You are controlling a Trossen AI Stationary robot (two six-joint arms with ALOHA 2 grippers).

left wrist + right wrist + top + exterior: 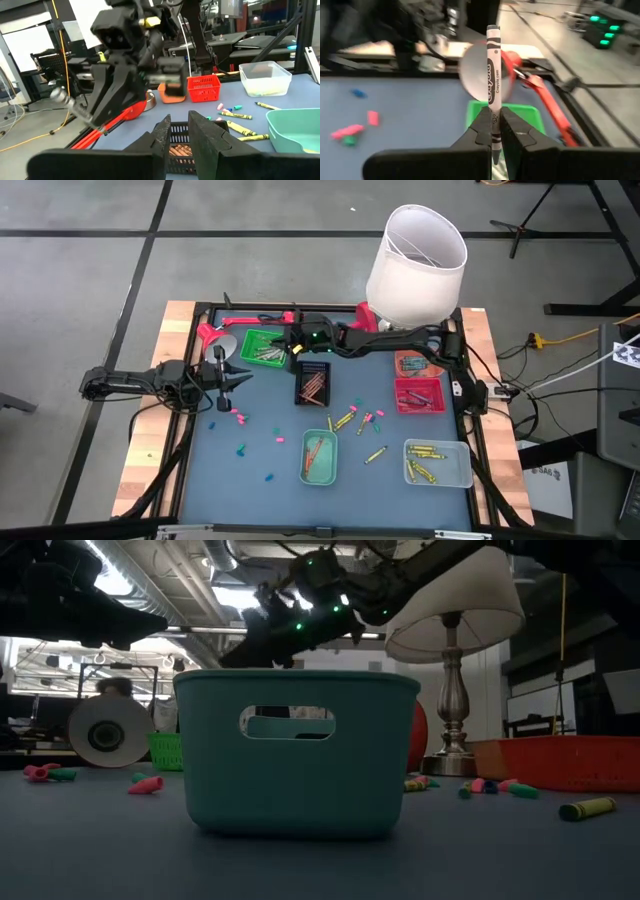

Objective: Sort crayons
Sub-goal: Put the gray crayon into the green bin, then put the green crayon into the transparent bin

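Legible text, right wrist view: wrapper of a grey crayon [493, 75], printed lengthwise in black. "Crayola" sits in a dark oval approx. mid-stick; "Crayola.com" in smaller type just right of the oval. Two black bands ring the wrapper near the free tip; no wording there. Crayon stands upright, clamped between the fingers of the right gripper [493, 131], w/ a green tray [525, 112] behind it. Other crayons, trays, lamp etc.: no readable lettering, nos. or signs in the high, low or left wrist views, bar the lettering on a white bag at the lower right of the high view.
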